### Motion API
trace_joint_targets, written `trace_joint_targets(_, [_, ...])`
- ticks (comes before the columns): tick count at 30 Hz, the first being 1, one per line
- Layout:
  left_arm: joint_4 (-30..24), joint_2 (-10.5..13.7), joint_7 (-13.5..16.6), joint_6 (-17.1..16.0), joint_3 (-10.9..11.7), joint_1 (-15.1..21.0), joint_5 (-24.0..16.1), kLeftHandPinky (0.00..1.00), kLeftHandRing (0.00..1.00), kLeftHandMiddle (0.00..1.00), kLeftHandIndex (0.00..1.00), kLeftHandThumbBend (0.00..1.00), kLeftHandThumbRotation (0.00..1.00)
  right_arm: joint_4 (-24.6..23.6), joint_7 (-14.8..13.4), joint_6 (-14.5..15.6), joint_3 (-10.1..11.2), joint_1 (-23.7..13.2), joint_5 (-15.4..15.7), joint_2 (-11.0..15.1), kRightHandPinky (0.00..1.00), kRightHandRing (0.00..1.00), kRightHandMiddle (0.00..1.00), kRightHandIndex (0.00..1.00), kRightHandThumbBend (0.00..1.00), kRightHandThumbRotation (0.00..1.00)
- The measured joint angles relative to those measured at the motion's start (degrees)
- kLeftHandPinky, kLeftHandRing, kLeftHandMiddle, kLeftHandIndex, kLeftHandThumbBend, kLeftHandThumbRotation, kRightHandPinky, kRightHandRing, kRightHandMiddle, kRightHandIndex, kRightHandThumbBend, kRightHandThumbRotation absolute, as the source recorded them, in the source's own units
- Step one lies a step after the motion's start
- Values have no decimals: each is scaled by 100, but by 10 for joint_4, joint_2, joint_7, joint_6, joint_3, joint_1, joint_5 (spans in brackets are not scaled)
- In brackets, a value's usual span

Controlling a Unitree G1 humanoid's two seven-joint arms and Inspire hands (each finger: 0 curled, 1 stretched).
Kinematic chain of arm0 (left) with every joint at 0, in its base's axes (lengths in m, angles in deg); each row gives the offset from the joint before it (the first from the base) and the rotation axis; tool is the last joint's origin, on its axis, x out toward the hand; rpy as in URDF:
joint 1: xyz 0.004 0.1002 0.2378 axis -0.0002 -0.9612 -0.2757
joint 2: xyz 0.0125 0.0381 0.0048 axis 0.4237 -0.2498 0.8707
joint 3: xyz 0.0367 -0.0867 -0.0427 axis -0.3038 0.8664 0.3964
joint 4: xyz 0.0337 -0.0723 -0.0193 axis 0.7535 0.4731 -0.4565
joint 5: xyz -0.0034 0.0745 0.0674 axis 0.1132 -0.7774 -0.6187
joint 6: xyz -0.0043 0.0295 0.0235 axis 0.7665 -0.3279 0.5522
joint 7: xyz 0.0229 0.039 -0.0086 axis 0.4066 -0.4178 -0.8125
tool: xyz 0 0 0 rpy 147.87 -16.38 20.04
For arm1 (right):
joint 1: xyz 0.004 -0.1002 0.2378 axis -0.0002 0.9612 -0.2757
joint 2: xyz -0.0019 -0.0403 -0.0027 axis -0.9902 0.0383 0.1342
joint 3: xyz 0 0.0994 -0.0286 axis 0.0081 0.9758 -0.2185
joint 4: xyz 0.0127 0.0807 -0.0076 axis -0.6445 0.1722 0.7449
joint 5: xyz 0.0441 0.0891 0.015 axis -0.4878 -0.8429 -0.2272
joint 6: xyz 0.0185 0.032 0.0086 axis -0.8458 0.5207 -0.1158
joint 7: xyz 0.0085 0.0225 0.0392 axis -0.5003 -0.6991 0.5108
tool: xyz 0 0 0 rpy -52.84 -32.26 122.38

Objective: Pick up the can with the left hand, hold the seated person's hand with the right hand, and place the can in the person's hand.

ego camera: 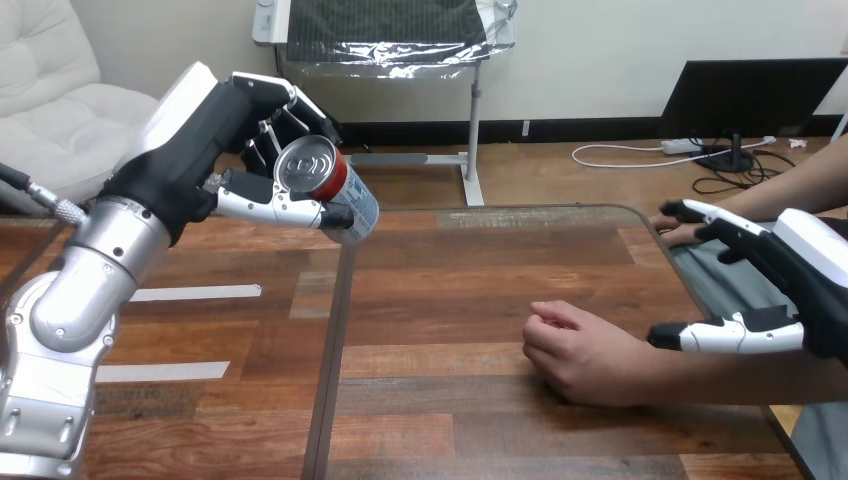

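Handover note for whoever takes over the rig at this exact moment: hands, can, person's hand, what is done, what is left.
Left hand: shut on the can, held up above the table, with the can tilted and its top facing the camera.
Right hand: open, beside the person's forearm, gripping nothing.
Person's nearer hand: a loose fist resting on the table.
Done: can picked up.
Left: hold the person's hand with the right hand, then place the can in it.

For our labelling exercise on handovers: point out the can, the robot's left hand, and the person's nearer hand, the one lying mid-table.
can (308,166): head view, on its silver top.
left hand (212,125): head view, on its black side.
person's nearer hand (575,350): head view, on the back of the fist.
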Motion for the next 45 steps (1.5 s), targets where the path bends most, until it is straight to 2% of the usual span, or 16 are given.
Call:
trace_joint_targets(12, [-4, 0, -2, 0, 0, -5, 2, 24, 30, 35, 40, 62, 0, 52, 3, -21, -25, -27, 19, 12, 80, 87, 90, 90, 86, 44])
trace_joint_targets(25, [-5, 0, -13, -1, 0, -9, 7, 23, 29, 35, 39, 61, 0, 92, 36, -29, -57, -56, 29, 30, 85, 89, 90, 89, 90, 41])
trace_joint_targets(37, [-8, 0, -18, -1, 0, -10, 15, 23, 29, 34, 38, 62, 0, 102, 66, -29, -79, -73, 39, 37, 87, 89, 90, 89, 99, 36])
trace_joint_targets(45, [-9, 0, -20, -1, 0, -10, 21, 23, 29, 34, 38, 62, 0, 104, 75, -29, -96, -81, 51, 44, 87, 88, 89, 88, 100, 31])
